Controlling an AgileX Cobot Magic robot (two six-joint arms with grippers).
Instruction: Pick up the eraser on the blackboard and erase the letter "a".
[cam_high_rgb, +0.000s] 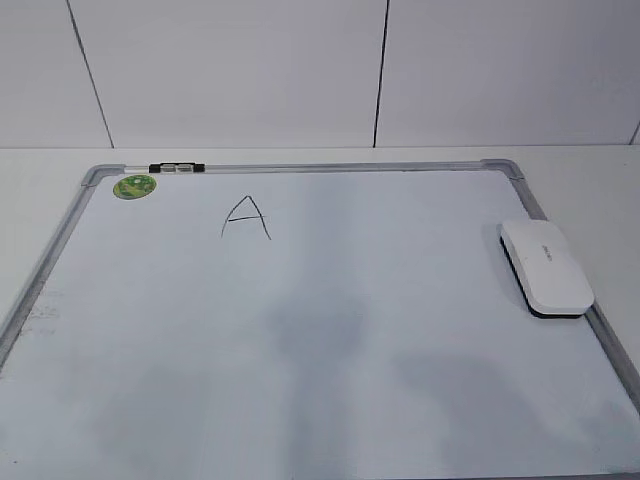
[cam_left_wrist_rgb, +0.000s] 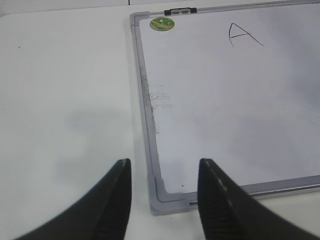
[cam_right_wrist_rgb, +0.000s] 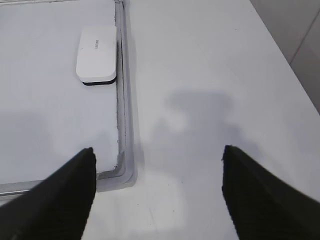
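The eraser (cam_high_rgb: 546, 267) is sitting at the blackboard (cam_high_rgb: 300, 400) frame's right edge. Right pincer (cam_right_wrist_rgb: 157, 192) is hanging wide open, empty; the left pincer (cam_left_wrist_rgb: 164, 197) is half-open, empty too. I'd be dropping straight down, squeezing its long sides.

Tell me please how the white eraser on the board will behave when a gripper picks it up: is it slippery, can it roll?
The eraser looks like a smooth, rounded plastic block, so its sides may be a little slippery. It lies flat on a dark underside and is wide and low, so it will probably slide rather than roll. It seems stiff and likely light. The metal frame beside it could get in a finger's way.
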